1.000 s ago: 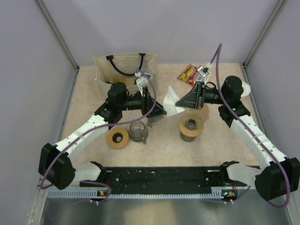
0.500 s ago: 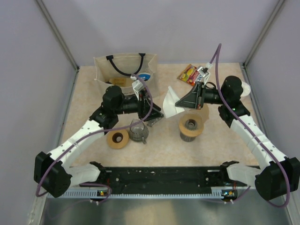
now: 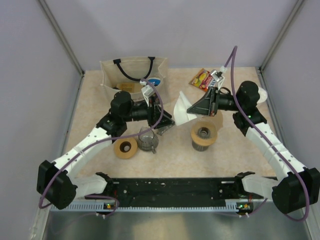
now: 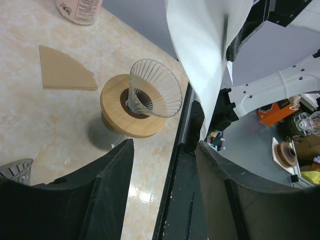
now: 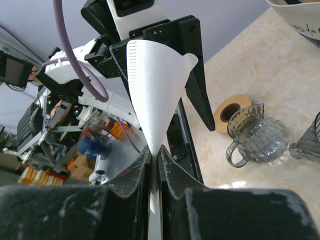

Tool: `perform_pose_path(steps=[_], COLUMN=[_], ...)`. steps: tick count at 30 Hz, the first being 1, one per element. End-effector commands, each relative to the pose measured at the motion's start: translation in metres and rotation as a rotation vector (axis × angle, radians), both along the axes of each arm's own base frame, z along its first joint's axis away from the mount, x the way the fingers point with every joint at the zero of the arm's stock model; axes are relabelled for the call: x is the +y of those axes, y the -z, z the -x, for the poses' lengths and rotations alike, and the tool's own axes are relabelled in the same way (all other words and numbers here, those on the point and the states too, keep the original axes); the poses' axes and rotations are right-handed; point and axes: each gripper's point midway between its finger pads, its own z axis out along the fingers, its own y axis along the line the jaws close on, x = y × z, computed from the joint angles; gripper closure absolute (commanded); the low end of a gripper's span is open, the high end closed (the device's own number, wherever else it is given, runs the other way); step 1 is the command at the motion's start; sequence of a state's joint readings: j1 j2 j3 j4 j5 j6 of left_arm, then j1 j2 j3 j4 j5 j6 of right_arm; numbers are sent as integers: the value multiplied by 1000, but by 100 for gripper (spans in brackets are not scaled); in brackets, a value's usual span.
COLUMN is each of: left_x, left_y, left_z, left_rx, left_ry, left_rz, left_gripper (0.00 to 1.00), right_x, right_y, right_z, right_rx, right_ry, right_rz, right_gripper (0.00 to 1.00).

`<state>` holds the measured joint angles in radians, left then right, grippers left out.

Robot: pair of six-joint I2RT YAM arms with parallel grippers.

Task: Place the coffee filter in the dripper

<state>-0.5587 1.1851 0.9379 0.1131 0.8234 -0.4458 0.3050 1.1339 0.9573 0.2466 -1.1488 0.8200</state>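
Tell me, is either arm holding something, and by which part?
The right tool pinches the white paper filter by its narrow end; the left tool stands open, gripping nothing.

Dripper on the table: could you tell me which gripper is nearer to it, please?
Right. The right gripper, shut on the filter, hangs just beyond the dripper; the left gripper, open, is farther off to its left, near the grey cup.

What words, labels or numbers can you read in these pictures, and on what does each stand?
None can be read in full.
pink container: black print, cut off and blurred.
snack packet: print too small.
tote bag: blue mark and tan label, too small.
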Motion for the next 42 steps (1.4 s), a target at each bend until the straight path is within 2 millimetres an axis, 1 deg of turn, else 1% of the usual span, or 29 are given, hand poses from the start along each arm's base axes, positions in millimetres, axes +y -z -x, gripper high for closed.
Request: perform_pose_path(steps=[1, 4, 6, 10, 14, 19, 23, 33, 39, 42], left_x=[-3, -1, 1, 3, 0, -2, -3, -7, -9, -11], left_y=[-23, -22, -20, -23, -19, -18, -23, -30, -31, -34], left_z=[4, 6, 3, 4, -3, -2, 0, 0, -7, -4], left_rx=[-57, -64, -68, -79, -63, -54, -61, -55, -44, -38], left_ry=[40, 36, 5, -9, -16, 7, 12, 28, 10, 41], left_rz=[63, 54, 45, 50, 40, 42, 62, 88, 94, 114], left_gripper=[42, 42, 42, 43, 45, 46, 46, 46, 52, 53], right_x=[2, 2, 2, 2, 2, 2, 3, 3, 4, 5], right_y=[-14, -7, -6, -8, -13, -14, -16, -11, -9, -7], right_z=[3, -5, -9, -5, 0, 1, 4, 1, 1, 1], right_rx=[-78, -77, -75, -75, -84, -85, -78, -67, -51, -48], right_ry=[-10, 29, 40, 17, 5, 0, -17, -15, -33, -33], right_rz=[-14, 27, 35, 17, 0, -6, -20, -18, -21, -21], right_gripper=[91, 91, 91, 91, 91, 91, 91, 91, 91, 91])
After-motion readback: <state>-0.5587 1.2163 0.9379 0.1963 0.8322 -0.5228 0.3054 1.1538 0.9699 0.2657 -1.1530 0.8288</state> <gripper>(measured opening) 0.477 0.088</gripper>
